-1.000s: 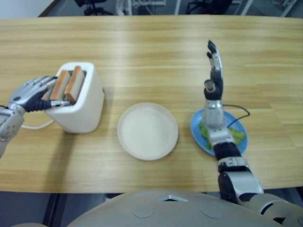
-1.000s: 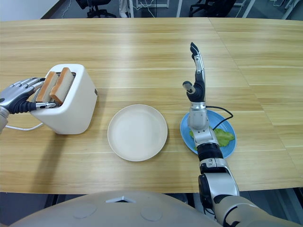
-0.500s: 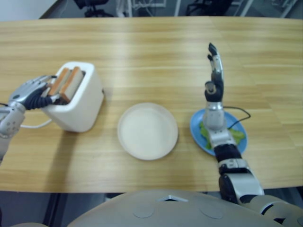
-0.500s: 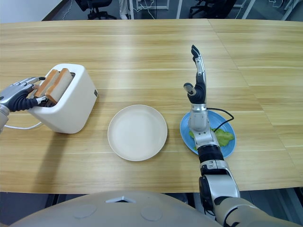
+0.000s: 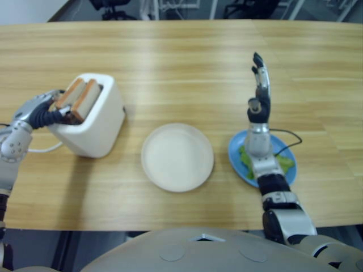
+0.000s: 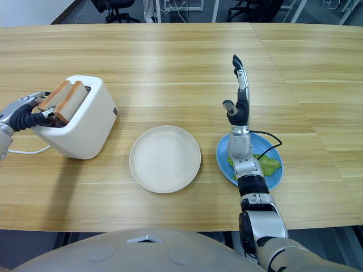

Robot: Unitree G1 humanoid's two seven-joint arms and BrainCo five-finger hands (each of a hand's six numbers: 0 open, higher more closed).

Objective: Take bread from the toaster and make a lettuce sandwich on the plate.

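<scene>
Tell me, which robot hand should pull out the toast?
The left hand: it grips the bread in the toaster. The right hand is raised above the lettuce, far away.

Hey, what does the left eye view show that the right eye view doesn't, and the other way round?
Left eye view: more of the left forearm, running down the picture's left edge. Right eye view: a wider strip of bare table to the right of the blue plate. Both: the left hand gripping a bread slice in the white toaster, the cream plate in the middle, and the right hand raised open above the blue plate's lettuce.
</scene>
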